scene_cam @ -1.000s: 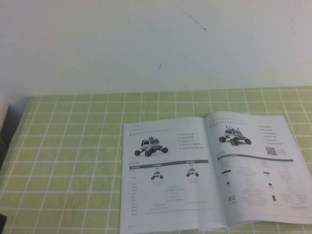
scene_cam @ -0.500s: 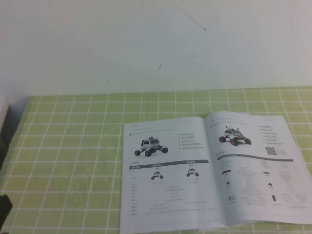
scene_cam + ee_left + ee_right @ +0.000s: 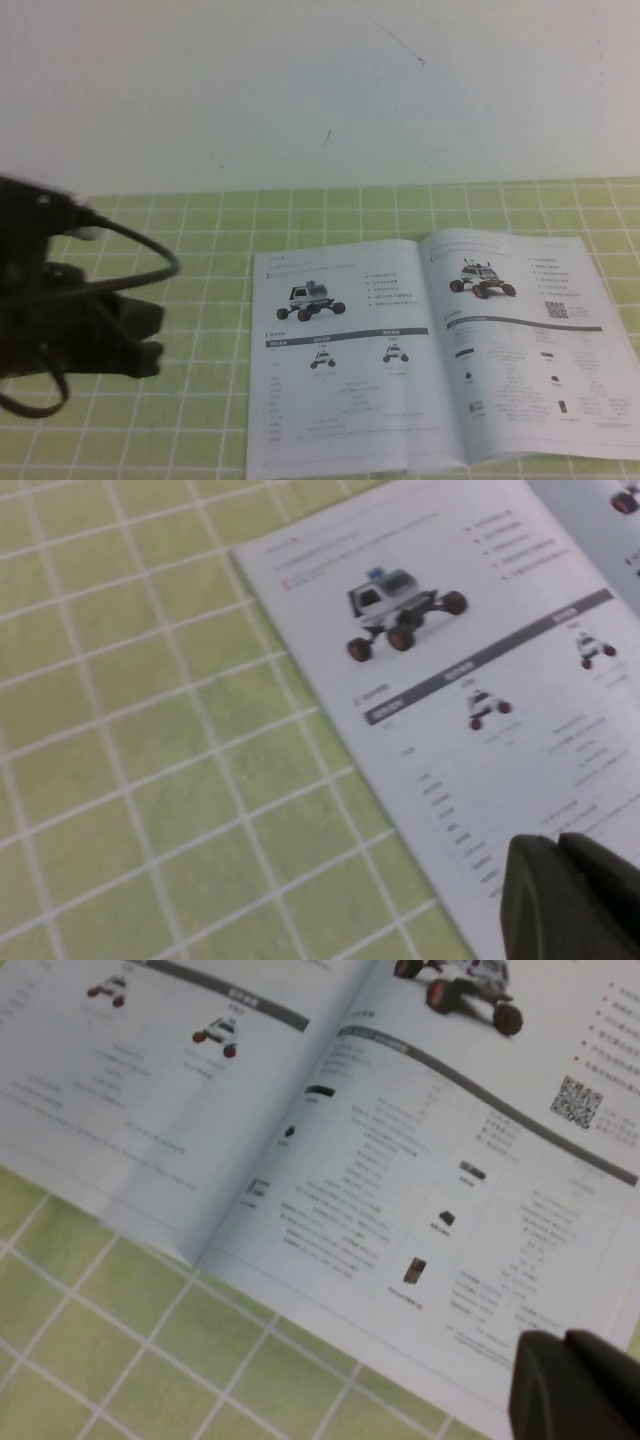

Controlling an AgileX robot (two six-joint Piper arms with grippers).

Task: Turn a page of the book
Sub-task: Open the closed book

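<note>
Black left end effector [image 3: 150,340] has swung into the high view, hovering left of the book [image 3: 430,350]; its jaws are shut. Book lies open, unmoved, on the green-checked counter [image 3: 180,430]. Right end effector [image 3: 580,1385] stays pressed together above the book's near edge.

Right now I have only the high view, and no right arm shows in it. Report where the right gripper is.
Observer: The right gripper hangs by the near edge of the book's right-hand page.
Operator: Give me its jaws.
Observer: Shut, with no page between them.
Operator: Now the left gripper.
Observer: In its own wrist view, the left gripper points toward the lower part of the left-hand page.
</note>
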